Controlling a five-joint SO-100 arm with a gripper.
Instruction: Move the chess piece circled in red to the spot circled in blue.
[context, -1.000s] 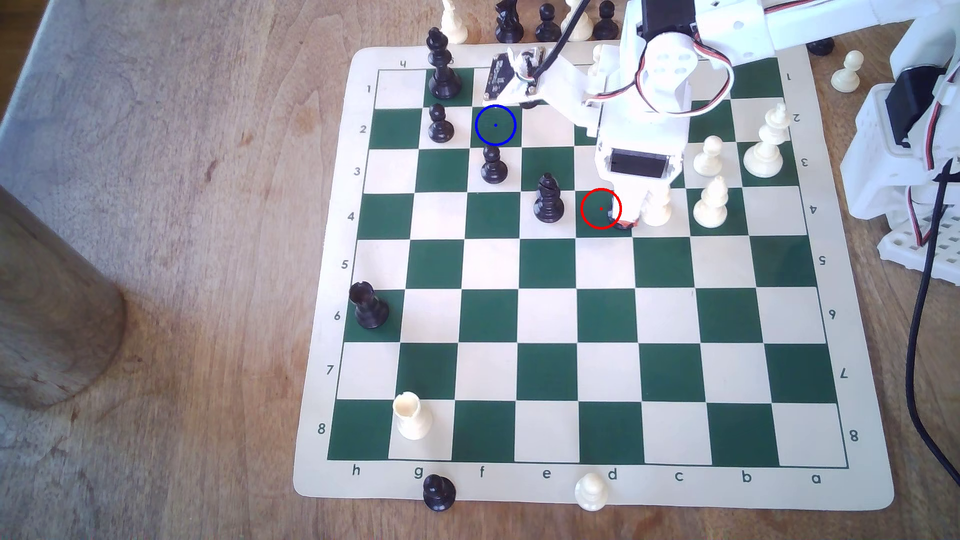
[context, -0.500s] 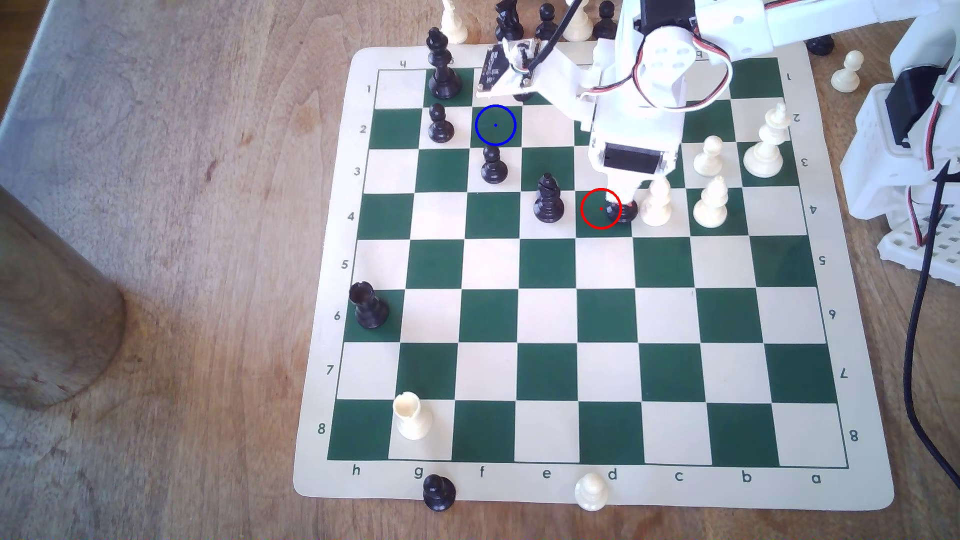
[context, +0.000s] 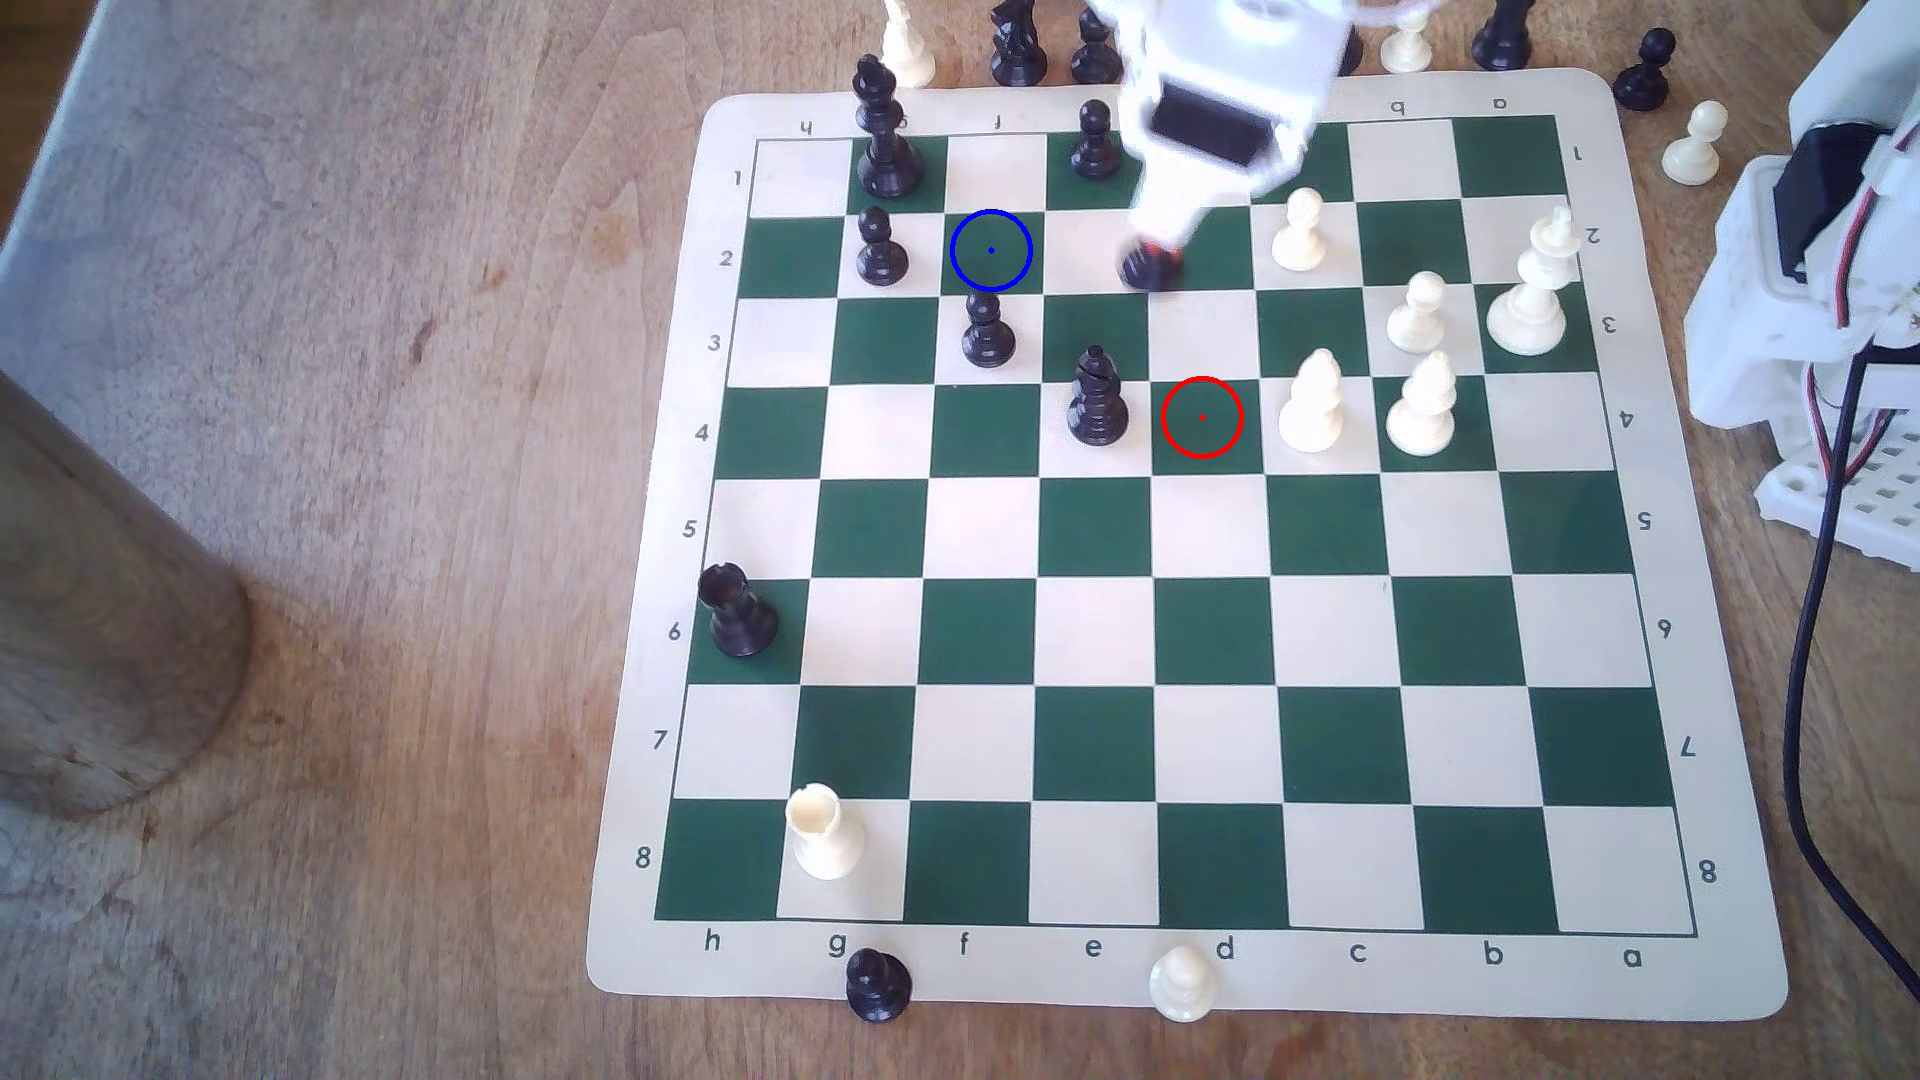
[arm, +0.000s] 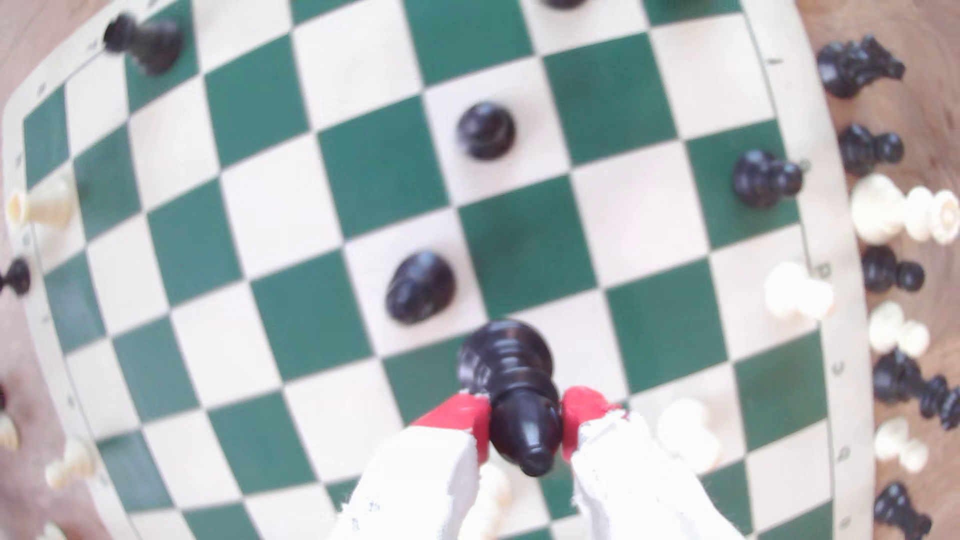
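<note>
A black rook (context: 736, 611) and white rook (context: 823, 833) stand near the board's (context: 1704, 976) left edge in the exterior view.

In the exterior view the gripper (context: 1151, 260) hangs over the board (context: 1143, 966) with the chess piece (context: 1147, 270) between its fingertips, above the second row and to the right of the spot (context: 991, 250). A slit-topped bishop (context: 1097, 400) stands just left of the red-circled square (context: 1202, 417), nearer the camera than the gripper. A pawn (context: 987, 330) stands on the square directly in front of the spot, and another pawn (context: 881, 249) stands just left of it.
</note>
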